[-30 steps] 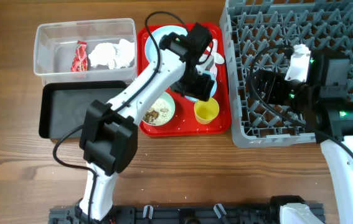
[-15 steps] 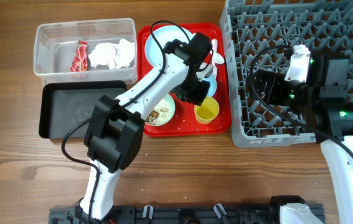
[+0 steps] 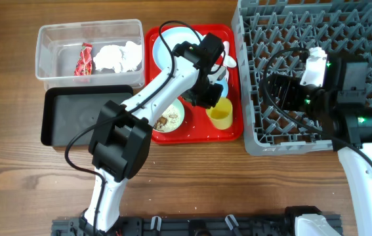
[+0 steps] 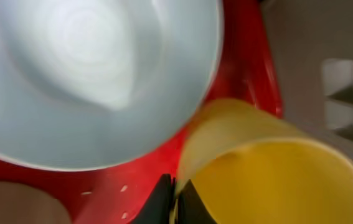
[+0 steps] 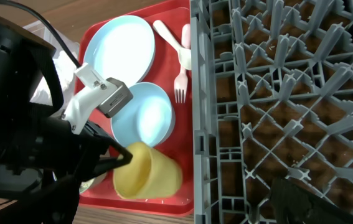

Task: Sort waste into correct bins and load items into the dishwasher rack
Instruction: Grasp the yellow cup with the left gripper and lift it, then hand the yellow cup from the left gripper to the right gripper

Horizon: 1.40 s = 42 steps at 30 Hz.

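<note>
My left gripper (image 4: 176, 198) is shut on the rim of the small yellow cup (image 4: 269, 180), one finger inside and one outside. The cup (image 5: 148, 171) leans over on the red tray (image 3: 233, 131), right beside an empty light blue bowl (image 5: 145, 115). A second bowl (image 3: 169, 117) holds rice and brown scraps. The blue plate (image 5: 119, 46), fork (image 5: 180, 84) and spoon (image 3: 229, 61) lie at the tray's far end. Over the grey dishwasher rack (image 3: 343, 26), my right gripper (image 3: 274, 92) hangs open and holds nothing.
The clear tub (image 3: 48, 62) at the back left holds the red wrapper (image 3: 83, 59) and white napkins (image 3: 119, 57). In front of it lies the black tray (image 3: 81, 118). The left arm reaches across the red tray. The rack's near wall (image 5: 196, 124) borders the tray.
My left gripper came down to the yellow cup and shut on its rim. The cup has tipped and slid slightly right. The right arm has not moved.
</note>
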Motion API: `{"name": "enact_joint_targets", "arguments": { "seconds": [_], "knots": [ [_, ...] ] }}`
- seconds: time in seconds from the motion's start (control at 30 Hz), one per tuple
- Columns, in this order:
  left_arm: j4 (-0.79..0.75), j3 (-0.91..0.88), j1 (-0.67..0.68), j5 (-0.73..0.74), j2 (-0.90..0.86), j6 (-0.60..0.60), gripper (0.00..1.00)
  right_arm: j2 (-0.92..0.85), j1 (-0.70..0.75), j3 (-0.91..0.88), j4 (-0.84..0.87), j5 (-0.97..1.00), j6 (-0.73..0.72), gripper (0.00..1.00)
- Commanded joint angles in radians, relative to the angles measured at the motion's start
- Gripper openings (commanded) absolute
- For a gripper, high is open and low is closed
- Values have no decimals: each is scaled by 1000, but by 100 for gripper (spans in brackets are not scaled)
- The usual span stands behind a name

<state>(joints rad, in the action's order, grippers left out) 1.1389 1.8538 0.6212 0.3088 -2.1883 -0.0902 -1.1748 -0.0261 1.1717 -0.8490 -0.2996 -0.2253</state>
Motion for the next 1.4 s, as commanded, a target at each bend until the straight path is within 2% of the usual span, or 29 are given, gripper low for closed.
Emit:
{"name": "enact_joint_targets", "arguments": {
  "seconds": [0.0,0.17,0.3,0.4,0.5,0.63,0.93,1.0,1.23,1.33,1.37],
  "knots": [
    [7,-4,-38,232,-4,5,4,-6,3,18,2,-20,-41,100],
    [62,-4,-184,550,23,14,4,-6,3,18,25,-130,-37,100],
    [120,-4,-330,922,34,144,4,-11,3,18,93,-302,-35,100],
    [186,-4,-405,1125,34,248,4,-37,3,18,161,-457,6,100],
    [256,-4,-443,1252,34,332,4,-84,3,17,241,-619,16,100],
    [307,-4,-448,1268,35,345,4,-162,-23,17,347,-770,16,100],
    [319,-4,-424,1268,35,345,4,-280,-139,17,558,-774,-48,99],
    [321,-4,-413,1268,35,345,4,-317,-147,17,627,-774,-94,93],
    [321,-4,-407,1268,35,345,4,-371,-148,17,671,-802,-118,78],
    [321,-4,-407,1268,35,345,4,-371,-148,17,677,-802,-117,67],
    [321,-4,-407,1268,35,345,4,-371,-148,17,676,-803,-118,58]
  ]
}}
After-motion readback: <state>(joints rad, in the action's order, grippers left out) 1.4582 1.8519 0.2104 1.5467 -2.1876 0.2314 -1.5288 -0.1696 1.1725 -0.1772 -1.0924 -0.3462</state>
